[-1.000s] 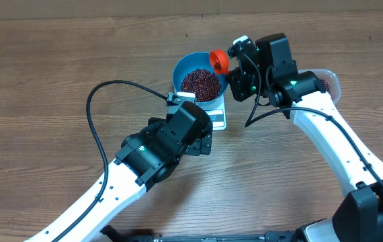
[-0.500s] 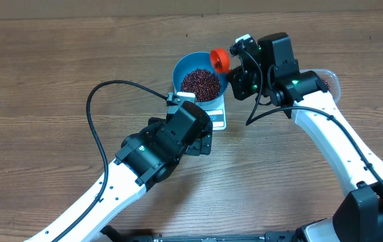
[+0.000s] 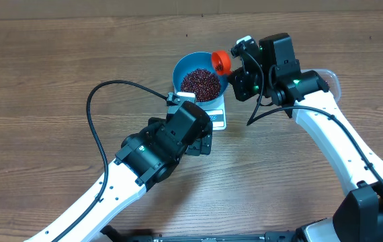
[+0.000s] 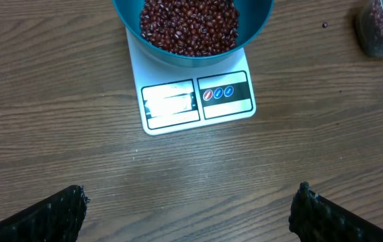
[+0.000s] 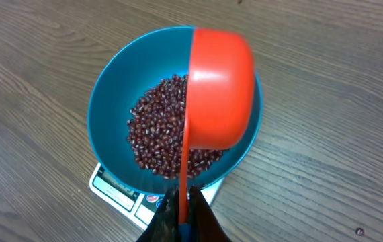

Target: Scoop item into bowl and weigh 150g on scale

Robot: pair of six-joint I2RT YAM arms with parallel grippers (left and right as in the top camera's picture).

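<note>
The light-blue bowl [image 3: 199, 76] [image 5: 108, 107] [image 4: 191, 56] stands on the white scale [image 3: 215, 119] [image 4: 198, 101] [image 5: 114, 191] and holds a heap of dark red beans [image 3: 199, 83] [image 5: 156, 138] [image 4: 188, 25]. My right gripper [image 3: 240, 55] [image 5: 183, 205] is shut on the handle of an orange scoop [image 3: 220, 62] [image 5: 220, 87], which hangs tipped on its side over the bowl's right rim. My left gripper [image 4: 188, 208] stands open over bare table in front of the scale, with nothing between its fingers [image 4: 57, 212].
A clear plastic tub [image 3: 328, 81] [image 4: 381, 28] with more beans sits to the right of the scale, partly behind my right arm. A black cable [image 3: 97, 107] loops over the table left of the scale. A stray bean [image 3: 186, 37] lies behind the bowl.
The right gripper and orange scoop have stayed in place; the left arm has not moved.
</note>
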